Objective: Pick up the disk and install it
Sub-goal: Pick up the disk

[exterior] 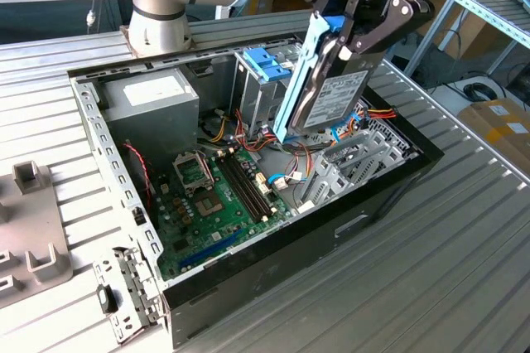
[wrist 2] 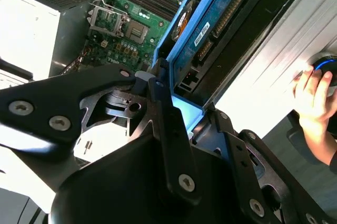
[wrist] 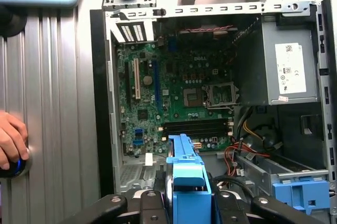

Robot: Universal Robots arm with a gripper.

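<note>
Above the open computer case (exterior: 389,195), fingers (exterior: 364,34) clamp the disk (exterior: 327,96) tilted upright.

hand (wrist: 184,203) clamps disk (wrist: 184,174) | above open case (wrist: 210,8)

Grey-metal disk (exterior: 338,96) with white paper label, edged in glossy blue plastic. Matt black gripper (exterior: 364,17), seemingly metal. Ribbed bare-metal surface (exterior: 464,237). Green circuit board (exterior: 219,195) inside a dull steel case (exterior: 108,162).
</note>
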